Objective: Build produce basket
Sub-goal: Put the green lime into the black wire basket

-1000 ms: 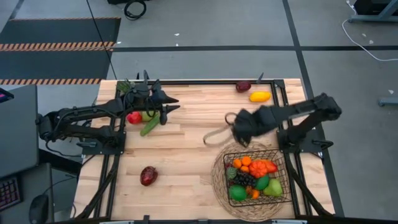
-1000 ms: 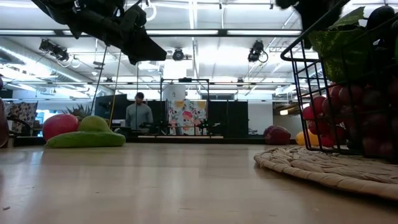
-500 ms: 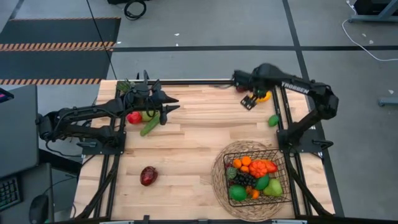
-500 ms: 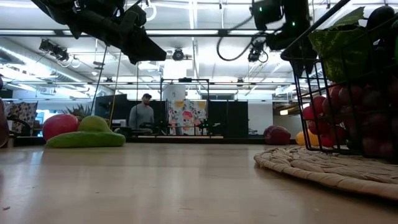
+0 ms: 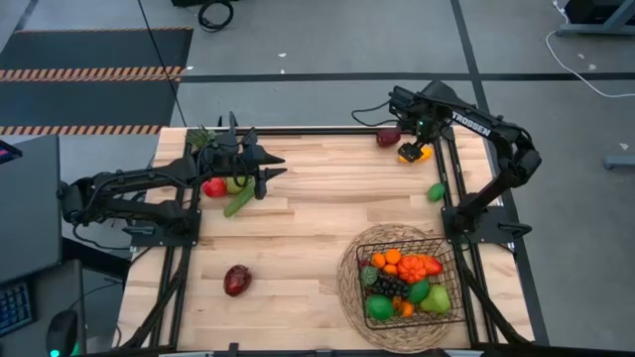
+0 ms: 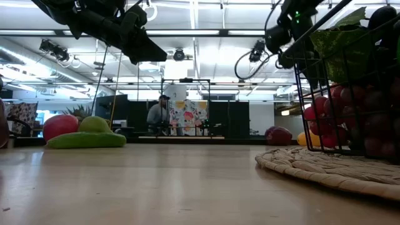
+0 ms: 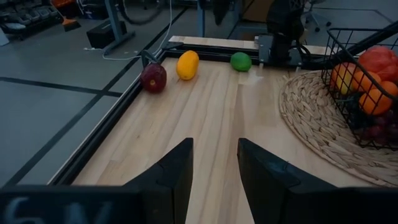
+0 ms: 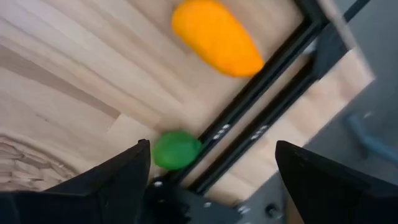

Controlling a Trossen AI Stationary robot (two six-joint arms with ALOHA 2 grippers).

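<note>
The yellow-orange fruit lies at the far right corner of the table, just beside the dark frame rail, and a dark red fruit sits near it. It looks like a small toy, so it is probably light and hard, with a smooth skin that could slip. It is long and rounded, so a good place to hold it would be across its fat middle, not at the pointy ends, where it might pop out. It could also roll if it gets bumped. The right gripper hangs right above this fruit. In its own wrist view the two fingers stand wide apart with nothing between them, and the fruit shows between and beyond them. It is not touching the fruit as far as I can tell. A small green fruit lies by the right edge of the table, between the yellow-orange one and the basket. The basket sits on a round woven mat near the front right and already holds many fruits. The left gripper waits over the far left part of the table, near a cucumber and a red fruit. Its fingers are a little apart and hold nothing. One more dark red fruit lies alone near the front left.
</note>
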